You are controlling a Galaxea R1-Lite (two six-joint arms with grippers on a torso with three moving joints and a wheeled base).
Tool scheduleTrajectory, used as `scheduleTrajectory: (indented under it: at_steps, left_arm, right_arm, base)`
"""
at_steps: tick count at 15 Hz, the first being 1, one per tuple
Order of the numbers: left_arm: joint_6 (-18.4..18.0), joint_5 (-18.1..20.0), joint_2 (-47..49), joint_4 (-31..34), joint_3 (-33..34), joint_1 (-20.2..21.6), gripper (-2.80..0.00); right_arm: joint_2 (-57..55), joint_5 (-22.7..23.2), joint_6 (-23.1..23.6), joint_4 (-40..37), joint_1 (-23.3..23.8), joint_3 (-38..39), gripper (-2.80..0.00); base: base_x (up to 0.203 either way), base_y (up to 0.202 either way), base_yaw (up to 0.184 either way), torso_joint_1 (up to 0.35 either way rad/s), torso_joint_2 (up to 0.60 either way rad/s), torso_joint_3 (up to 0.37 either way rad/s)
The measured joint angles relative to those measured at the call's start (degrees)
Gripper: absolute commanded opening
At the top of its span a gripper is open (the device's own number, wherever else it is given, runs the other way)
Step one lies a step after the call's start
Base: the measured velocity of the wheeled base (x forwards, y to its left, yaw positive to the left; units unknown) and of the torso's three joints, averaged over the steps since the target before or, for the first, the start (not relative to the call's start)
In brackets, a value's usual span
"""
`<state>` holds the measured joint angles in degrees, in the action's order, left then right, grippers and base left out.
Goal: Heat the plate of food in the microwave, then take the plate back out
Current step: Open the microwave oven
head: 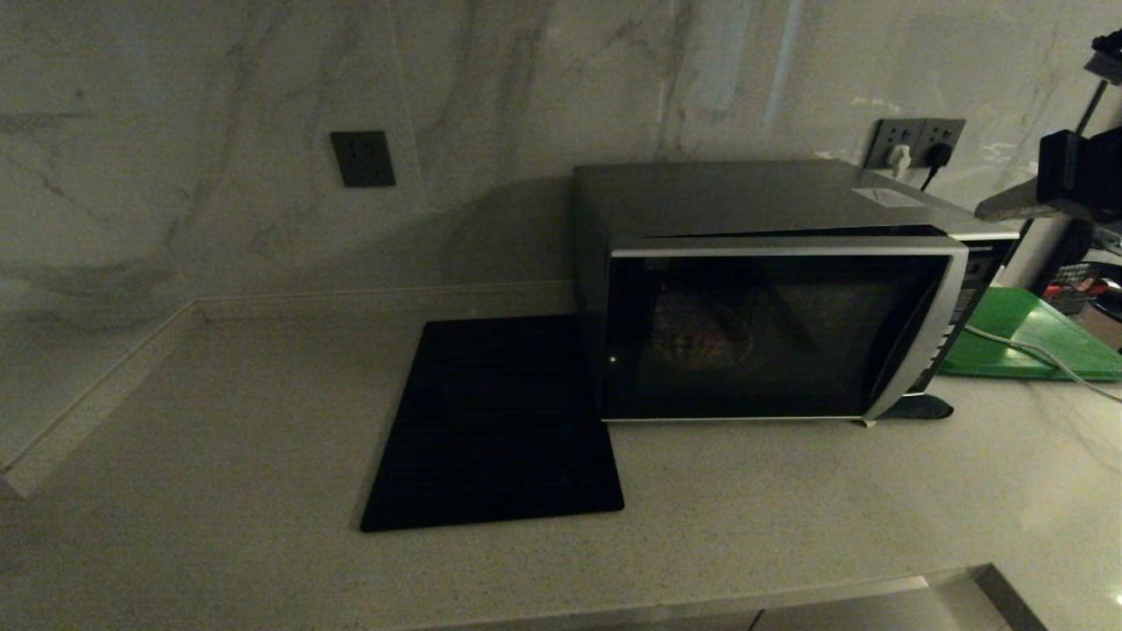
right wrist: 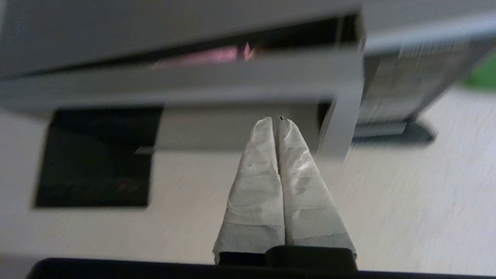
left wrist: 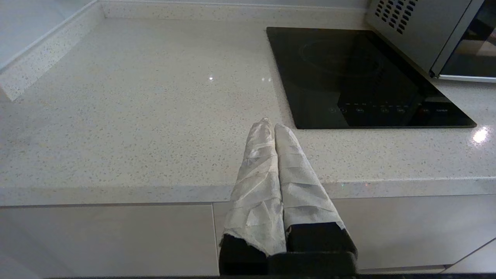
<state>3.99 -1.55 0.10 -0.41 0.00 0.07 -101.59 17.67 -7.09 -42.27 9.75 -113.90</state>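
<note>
My right tool (right wrist: 277,121) has its wrapped fingers pressed together, holding nothing, and hangs in front of the microwave (head: 771,298), pointing at its door near the curved silver handle (right wrist: 340,116). The door looks not quite shut: the right wrist view shows a dark gap along its edge with something pale pink inside. Through the dark glass in the head view I make out the plate of food (head: 701,337) faintly, sitting in the cavity, so it lies beyond the door, to the left of my right tool. The handle runs along the door's right side, next to the button panel (head: 969,307), and I judge that is what the coming move turns on.

My left tool (left wrist: 271,126) is parked at the tabletop (left wrist: 135,116) edge, fingers together, well apart from the microwave. The black cooktop (head: 500,421) lies just left of the microwave; a green board (head: 1017,337) with a white cable (head: 1034,350) across it lies to its right.
</note>
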Motion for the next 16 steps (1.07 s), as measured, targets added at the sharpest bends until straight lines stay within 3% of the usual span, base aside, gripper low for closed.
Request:
scheduleTrajectory:
  at_steps: [5,16]
  left_arm:
    - [0.02,-0.03,0.0,0.0,0.0,0.0,-2.8]
    - [0.0,-0.04,0.0,0.0,0.0,0.0,-2.8]
  right_arm:
    - [-5.34,-8.05,0.2,8.95,0.09,-0.41,-2.8]
    - [-9.72,-8.49,3.07,11.9,0.0,-1.23,-2.8]
  base:
    - [0.0,0.0,0.0,0.0,0.0,0.0]
    - [0.0,0.0,0.0,0.0,0.0,0.0]
